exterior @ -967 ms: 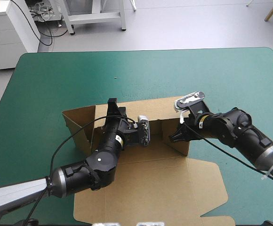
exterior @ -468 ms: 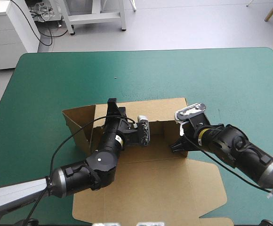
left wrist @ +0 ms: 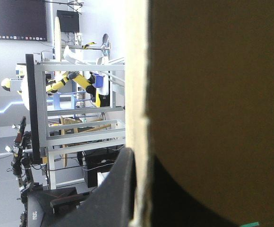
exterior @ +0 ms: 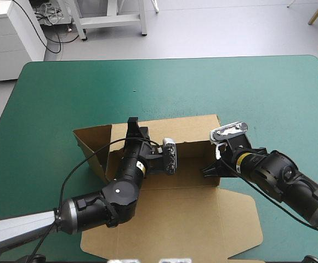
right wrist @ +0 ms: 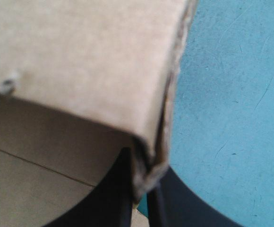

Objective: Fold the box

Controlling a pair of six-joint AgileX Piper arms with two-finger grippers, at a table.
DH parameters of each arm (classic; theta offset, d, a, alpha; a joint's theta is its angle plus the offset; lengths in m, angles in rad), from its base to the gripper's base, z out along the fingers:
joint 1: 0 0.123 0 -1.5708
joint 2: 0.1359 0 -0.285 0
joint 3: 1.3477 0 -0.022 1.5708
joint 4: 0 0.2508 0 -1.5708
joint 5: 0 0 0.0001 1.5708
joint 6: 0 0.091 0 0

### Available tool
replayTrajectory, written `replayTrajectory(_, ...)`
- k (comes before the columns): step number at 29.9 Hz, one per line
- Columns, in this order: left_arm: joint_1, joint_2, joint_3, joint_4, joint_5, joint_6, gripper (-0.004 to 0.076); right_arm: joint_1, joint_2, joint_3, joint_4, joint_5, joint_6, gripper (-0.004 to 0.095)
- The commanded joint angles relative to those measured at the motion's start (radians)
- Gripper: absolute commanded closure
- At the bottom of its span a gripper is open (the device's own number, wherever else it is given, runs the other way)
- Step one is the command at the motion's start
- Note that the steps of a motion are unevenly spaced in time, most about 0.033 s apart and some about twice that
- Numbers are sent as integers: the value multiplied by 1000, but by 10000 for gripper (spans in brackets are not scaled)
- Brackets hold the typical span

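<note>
The brown box (exterior: 170, 213) sits mid-table with its lid flat toward the front edge and its back wall (exterior: 186, 129) raised. My left gripper (exterior: 132, 127) pinches the top of that back wall near its left end. In the left wrist view the board's edge (left wrist: 138, 94) runs between the black fingers (left wrist: 111, 201), so the left gripper (left wrist: 141, 198) is shut on it. My right gripper (exterior: 213, 171) holds the raised right side wall. In the right wrist view the wall's corner (right wrist: 80, 61) sits between the fingers of the right gripper (right wrist: 144, 191), which is shut on it.
A loose side flap (exterior: 90, 143) juts out at an angle on the box's left. The flat lid reaches nearly to the table's front edge. The teal-green cover (exterior: 66, 93) surrounds the box on the far side and to the right (right wrist: 231, 94).
The right gripper has moved toward the front and shut on the side wall. The whole box has turned slightly. The left gripper keeps its hold.
</note>
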Motion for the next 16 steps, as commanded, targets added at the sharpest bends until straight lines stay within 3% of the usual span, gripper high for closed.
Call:
replayTrajectory(1,-45,-24,-20,2,-83,-5,700,4,-16,-34,0,-115,-10,928)
replayTrajectory(3,-61,-24,-22,2,-73,-5,647,4,-12,-34,0,-131,-10,928)
replayTrajectory(10,-117,-24,-56,10,15,-5,351,4,23,-34,-23,-149,27,928)
replayTrajectory(16,-238,-24,-89,12,185,-5,330,-2,61,-43,-26,-193,27,928)
